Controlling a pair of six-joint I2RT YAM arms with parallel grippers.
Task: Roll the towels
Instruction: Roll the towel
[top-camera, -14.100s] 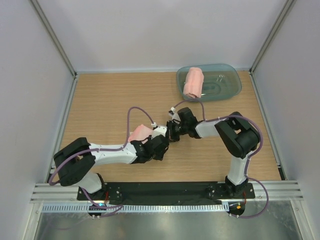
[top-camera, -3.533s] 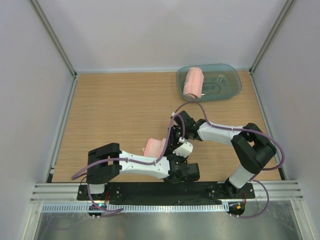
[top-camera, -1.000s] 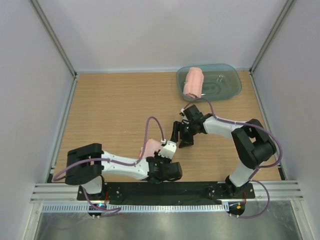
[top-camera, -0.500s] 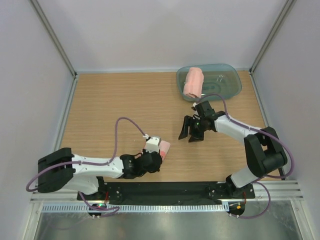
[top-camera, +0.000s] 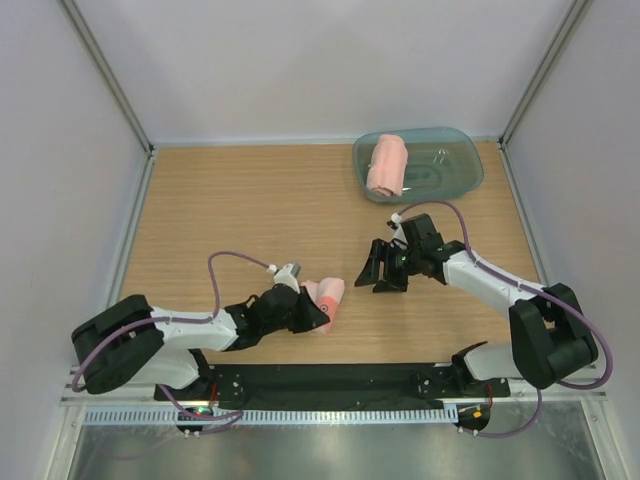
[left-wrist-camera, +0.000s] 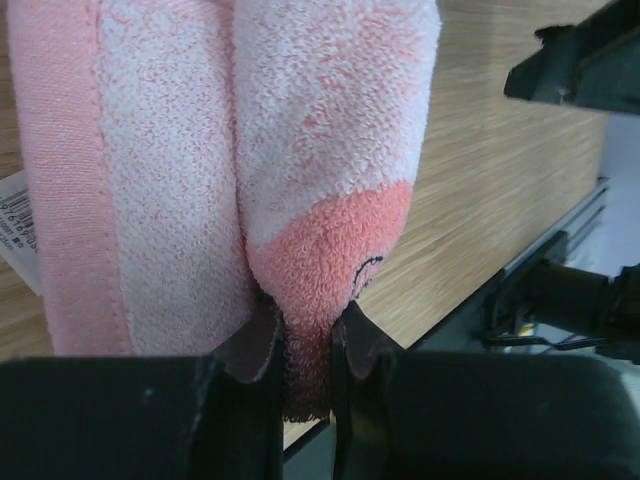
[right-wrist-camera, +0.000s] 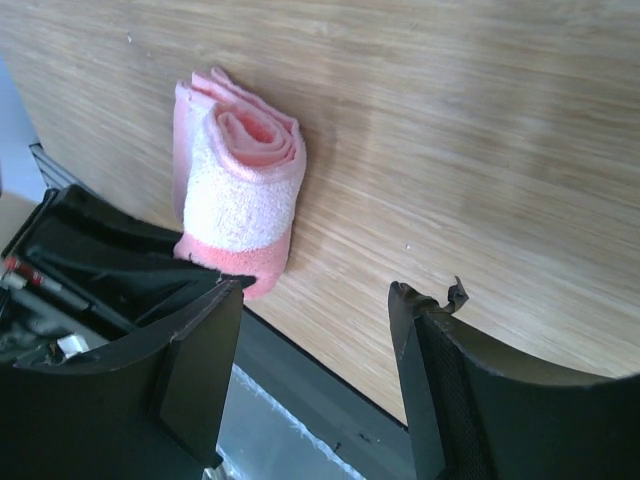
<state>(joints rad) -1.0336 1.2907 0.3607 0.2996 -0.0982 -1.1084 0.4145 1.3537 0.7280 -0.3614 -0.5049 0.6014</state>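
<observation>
1. One towel (top-camera: 387, 165) lies inside the tub (top-camera: 462, 170), at its left end;
2. The second towel (top-camera: 329, 298) lies on the table (top-camera: 220, 220), well in front of the tub and to its left;
3. The left gripper (top-camera: 316, 313) meets that towel on the side away from the tub;
4. The right gripper (top-camera: 385, 272) sits between the tub and the second towel, touching neither.

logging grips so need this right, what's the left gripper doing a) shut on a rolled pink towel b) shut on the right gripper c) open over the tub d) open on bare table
a, the left gripper pinches one end of the rolled towel in its wrist view
</observation>
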